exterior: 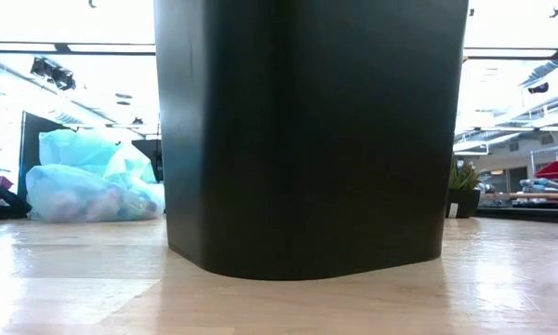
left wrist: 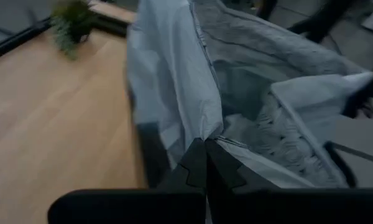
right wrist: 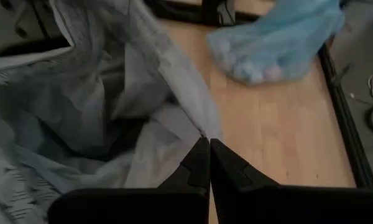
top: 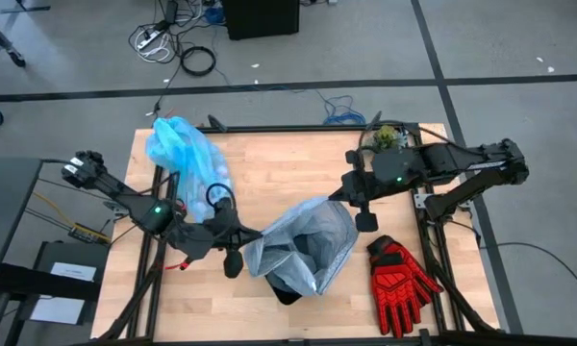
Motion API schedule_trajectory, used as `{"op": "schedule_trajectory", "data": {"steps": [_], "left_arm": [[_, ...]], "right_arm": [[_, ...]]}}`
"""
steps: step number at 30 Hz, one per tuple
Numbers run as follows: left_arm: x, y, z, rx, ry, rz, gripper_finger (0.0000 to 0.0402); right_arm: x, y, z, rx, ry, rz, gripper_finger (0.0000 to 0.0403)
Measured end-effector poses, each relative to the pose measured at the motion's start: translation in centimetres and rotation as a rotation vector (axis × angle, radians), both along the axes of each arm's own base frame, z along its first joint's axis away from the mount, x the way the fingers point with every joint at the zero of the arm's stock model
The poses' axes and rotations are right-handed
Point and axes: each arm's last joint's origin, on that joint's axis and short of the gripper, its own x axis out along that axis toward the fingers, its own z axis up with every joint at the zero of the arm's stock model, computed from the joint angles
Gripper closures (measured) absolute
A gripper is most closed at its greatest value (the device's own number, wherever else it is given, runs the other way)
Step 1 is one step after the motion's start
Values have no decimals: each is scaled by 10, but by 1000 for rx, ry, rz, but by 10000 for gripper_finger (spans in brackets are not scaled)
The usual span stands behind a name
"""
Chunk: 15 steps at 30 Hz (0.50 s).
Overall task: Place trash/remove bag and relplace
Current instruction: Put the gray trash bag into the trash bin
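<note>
Both pincers are pressed together on the pale grey-blue plastic bag (top: 303,245) that lines the black bin (exterior: 312,130) in the middle of the wooden surface (top: 269,159). Seen from above, the left pincer (top: 242,240) pinches the bag's rim on the side facing the left arm, and its wrist view shows the dark fingers (left wrist: 205,165) shut with a fold of the grey plastic (left wrist: 174,87) caught at their tips. On the opposite side, the right pincer (top: 351,204) nips the far corner of the rim, its fingertips (right wrist: 208,158) meeting on the crinkled edge of the same liner (right wrist: 99,106). Between the two grips the bag's mouth gapes, dark inside. Away from the bin, near the surface's far left corner, lies the bright cyan-blue bag (top: 183,154), bunched shut and bulging; pale paper wads (right wrist: 255,71) show faintly through its thin skin. A red and black work glove (top: 399,279) lies flat near the right edge, and a small green plant (top: 387,135) stands at the far right corner.
</note>
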Motion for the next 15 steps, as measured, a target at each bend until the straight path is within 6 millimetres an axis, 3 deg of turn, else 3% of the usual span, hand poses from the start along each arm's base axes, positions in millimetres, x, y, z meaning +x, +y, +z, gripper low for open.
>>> {"op": "schedule_trajectory", "data": {"steps": [7, 15], "left_arm": [[-22, 5, -2, -31, 63, 131, 401], [-36, -9, -6, -114, 84, 127, 401]], "right_arm": [[12, -15, -16, 12, -22, -54, 403], [20, -27, -43, 58, 7, -58, 403]]}}
